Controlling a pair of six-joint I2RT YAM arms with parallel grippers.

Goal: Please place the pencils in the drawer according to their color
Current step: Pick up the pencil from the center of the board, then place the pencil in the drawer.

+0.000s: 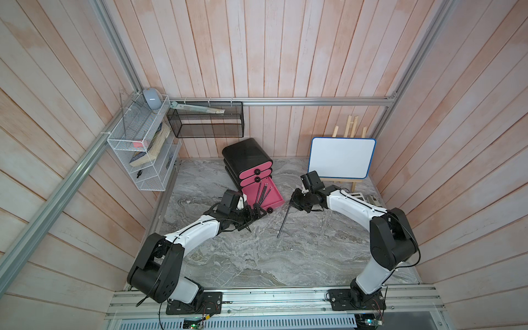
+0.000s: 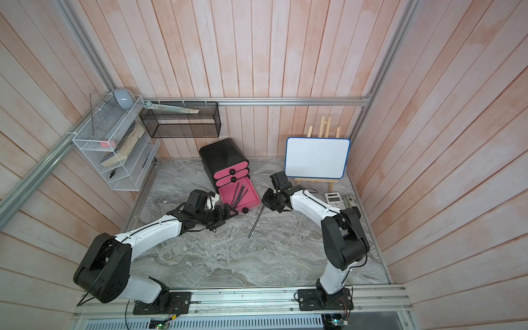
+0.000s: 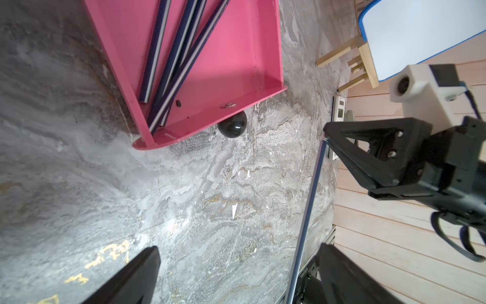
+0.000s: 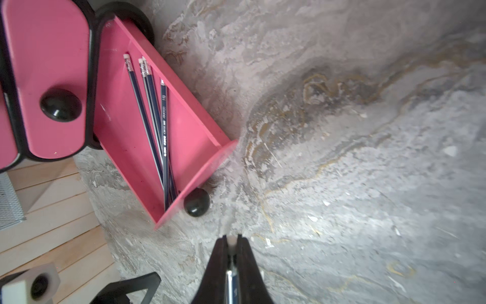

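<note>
Now | right jaws clenched on pencil (image 1: 283, 221) | left jaws released | bottom drawer (image 1: 275, 195) open

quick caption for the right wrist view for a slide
Right gripper shut on a pencil, short of the open pink drawer holding dark pencils.

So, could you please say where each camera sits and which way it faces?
Top views: above the front rail, looking down on the table; left arm and right arm show.
Left wrist: on the left arm, facing the open drawer; open left fingers show.
Right wrist: on the right arm, facing the drawer; right fingers pinch a pencil.
Shared: both wrists see the drawer's pencils.
</note>
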